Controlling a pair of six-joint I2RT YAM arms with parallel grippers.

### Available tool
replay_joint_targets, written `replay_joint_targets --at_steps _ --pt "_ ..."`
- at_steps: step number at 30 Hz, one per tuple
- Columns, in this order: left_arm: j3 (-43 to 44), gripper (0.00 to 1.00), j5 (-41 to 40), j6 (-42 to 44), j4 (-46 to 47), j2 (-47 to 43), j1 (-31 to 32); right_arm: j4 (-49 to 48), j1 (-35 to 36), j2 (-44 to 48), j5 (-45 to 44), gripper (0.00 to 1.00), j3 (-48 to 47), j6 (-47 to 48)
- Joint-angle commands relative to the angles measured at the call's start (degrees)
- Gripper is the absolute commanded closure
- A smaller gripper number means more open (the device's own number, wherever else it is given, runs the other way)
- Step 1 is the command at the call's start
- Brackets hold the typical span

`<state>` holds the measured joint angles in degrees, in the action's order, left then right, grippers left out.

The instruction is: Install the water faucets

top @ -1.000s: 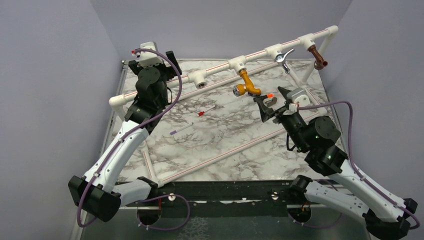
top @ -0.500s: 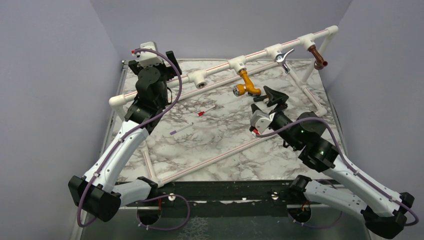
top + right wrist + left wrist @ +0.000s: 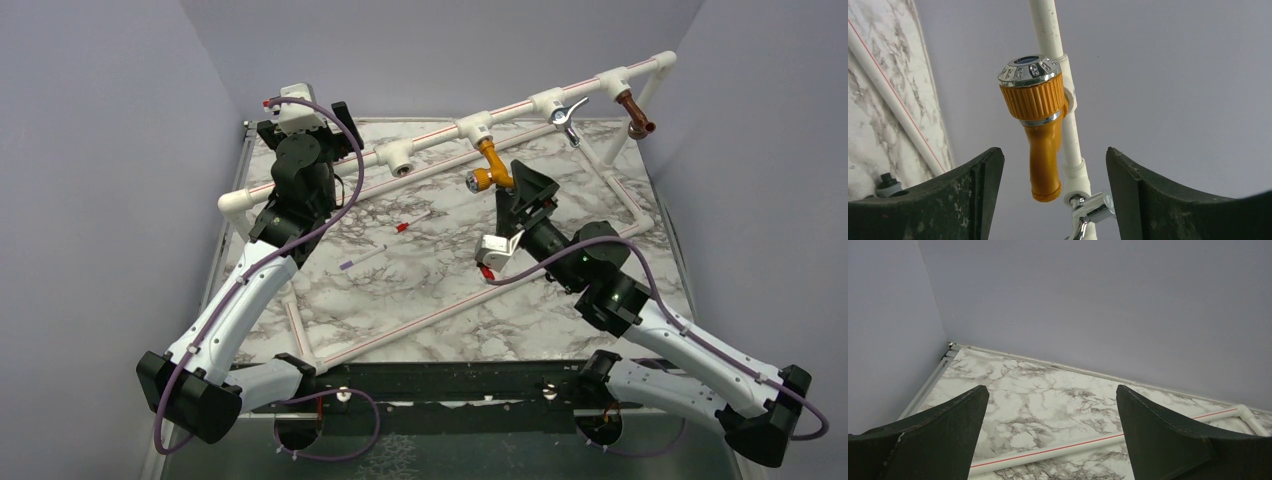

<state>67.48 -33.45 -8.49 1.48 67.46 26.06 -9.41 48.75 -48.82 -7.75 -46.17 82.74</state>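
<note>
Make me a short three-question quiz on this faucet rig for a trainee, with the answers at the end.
1. True or false: the right gripper is shut on the mustard-yellow faucet.
2. How many faucets are fitted on the white pipe rail? A) two B) three C) four
3. Fill in: in the top view, the tee fitting to the left of the mustard-yellow faucet is ____.

Key
1. False: its jaws stand open, clear of the faucet.
2. B: the mustard-yellow faucet, the chrome lever-handled faucet and the copper-brown faucet.
3. Empty.
</note>
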Motion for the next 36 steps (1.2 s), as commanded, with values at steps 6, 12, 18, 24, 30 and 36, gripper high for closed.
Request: replay_joint_targets --at_steps 6,12,18,24,30,36 --pt "-6.59 0.01 3.47 -1.18 -20.99 4.51 2.16 -9.21 -0.04 -3.47 0.28 0.26 1.11 11.61" --pt "-6.54 0.01 3.57 -1.18 -20.99 4.43 2.24 -10.35 0.0 -5.69 0.31 0.32 0.16 11.85" --pt "-6.49 0.01 3.62 -1.18 -20.99 4.22 2.24 -11.53 -0.04 -7.98 0.55 0.37 -0.19 11.23" --pt "-6.49 0.01 3.66 -1.26 -20.92 4.14 2.24 -13.24 -0.05 -9.3 0.9 0.51 -0.84 10.13" --pt "-6.49 0.01 3.65 -1.26 -20.94 4.0 2.24 -14.38 0.02 -9.67 1.62 0.73 -0.61 7.41" --pt "-6.49 0.01 3.57 -1.18 -20.99 4.02 2.24 -17.8 0.0 -9.54 2.41 0.99 0.11 -1.36"
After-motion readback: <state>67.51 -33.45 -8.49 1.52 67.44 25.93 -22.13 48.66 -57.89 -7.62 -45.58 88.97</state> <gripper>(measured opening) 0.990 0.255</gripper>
